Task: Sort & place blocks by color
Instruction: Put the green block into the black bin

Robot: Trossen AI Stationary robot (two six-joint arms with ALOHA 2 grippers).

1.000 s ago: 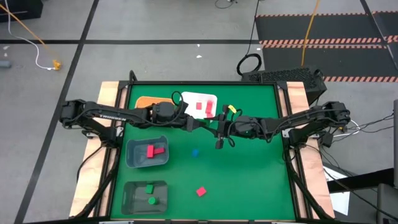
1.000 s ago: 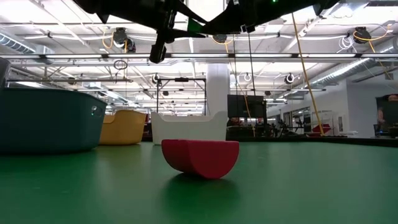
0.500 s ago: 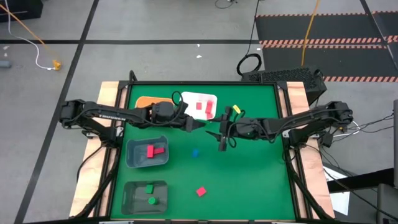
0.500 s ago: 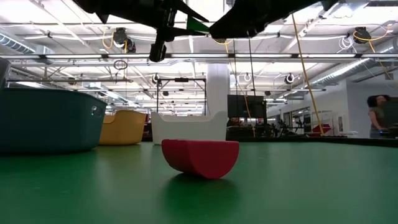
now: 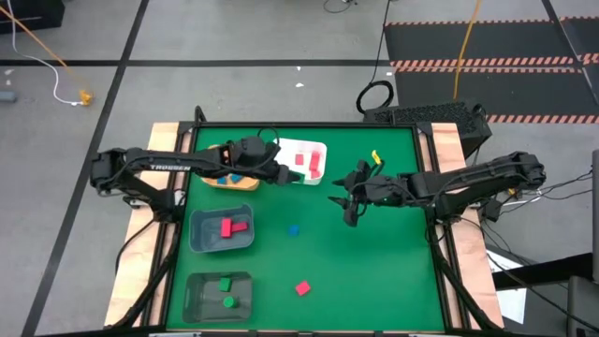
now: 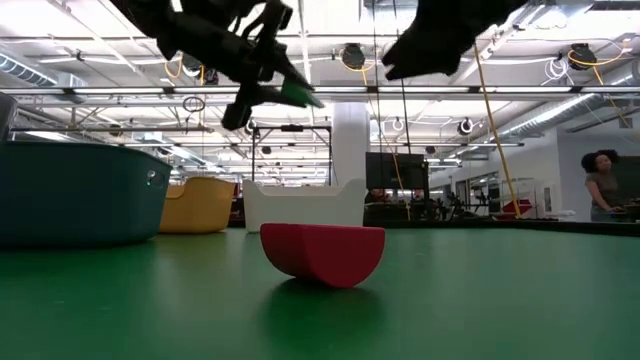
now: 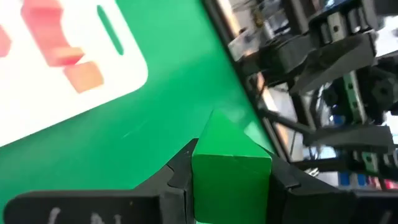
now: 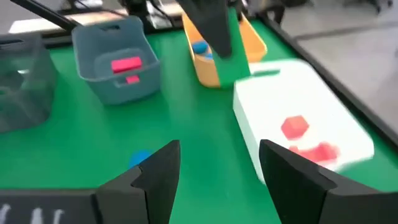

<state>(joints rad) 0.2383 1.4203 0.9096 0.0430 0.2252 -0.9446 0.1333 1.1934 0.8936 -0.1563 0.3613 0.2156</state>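
Green block point(image 7: 231, 167) clamped between fingers point(image 7: 172, 180); most others binned.

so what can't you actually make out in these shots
- Orange bin, high view: the left arm covers most of its contents.
- Green block, left wrist view: lower part cut off by the frame edge, fingers hide its sides.
- Grey bins, low view: walls hide the insides.

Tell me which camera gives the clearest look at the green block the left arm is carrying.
The left wrist view: the green block sits at the bottom of the frame, pinched in the left claw. The low view shows only its green tip, the high view barely shows it, and the right wrist view just a blurred green strip.
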